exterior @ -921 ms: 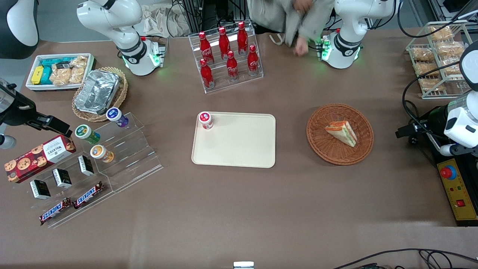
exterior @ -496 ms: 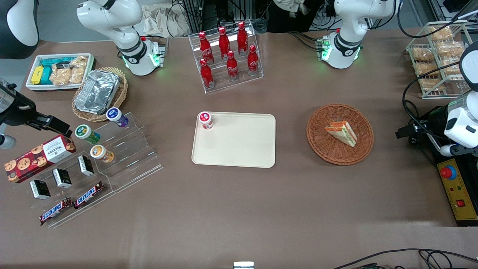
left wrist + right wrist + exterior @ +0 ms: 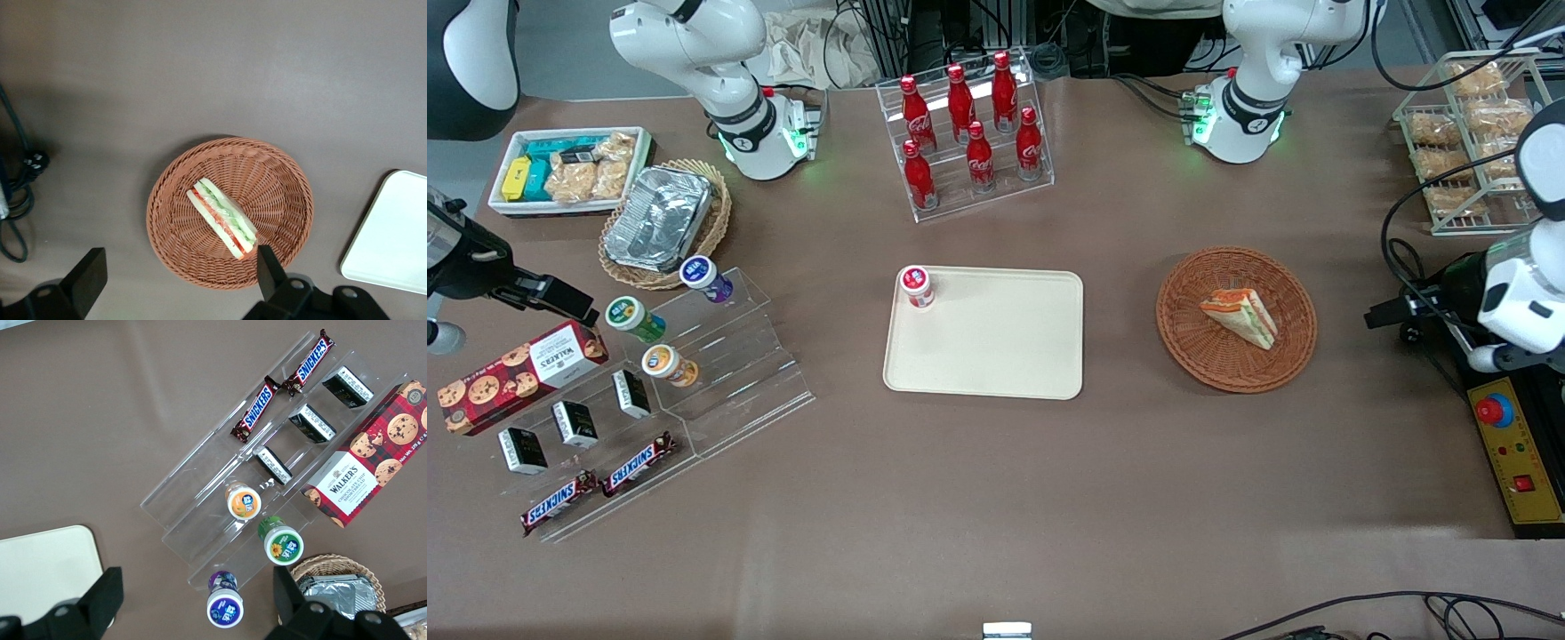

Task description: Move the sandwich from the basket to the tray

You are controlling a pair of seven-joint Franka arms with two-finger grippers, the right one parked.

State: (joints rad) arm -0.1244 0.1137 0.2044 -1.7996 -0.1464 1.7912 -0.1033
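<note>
Tray: the flat rectangular cream-beige plastic tray (image 3: 984,333) with rounded corners lies mid-table. A small red-and-white capped cup (image 3: 916,286) stands on its corner farthest from the front camera, toward the parked arm's end; the rest of its floor is open for me.

Basket: the round, shallow, reddish-brown woven wicker basket (image 3: 1236,318) sits beside the tray, toward my end of the table, with bare table between the two rims.

Sandwich: the small triangular wedge of pale bread with orange-red, green and white filling (image 3: 1240,315) lies in the basket near its middle, on its side, touching only the weave. My wrist camera shows it again (image 3: 221,217), with its layered edge facing up.

Long axis: as I judge it, the wedge runs diagonally across the basket, one end nearer the front camera and the other farther from it. To close across the narrow bread faces, my fingers should straddle that diagonal, so I expect a wrist turn before descending.

My gripper (image 3: 177,283): it hangs high above the table, off the basket's rim on the side away from the tray, holding nothing. The two dark fingers (image 3: 88,279) are spread wide.

Direction: the sandwich lies below me and a little forward of my fingertips, so the coming move is a short advance over the basket's middle, then straight down.

Progress: nothing grasped yet; the whole carry to the tray remains.
</note>
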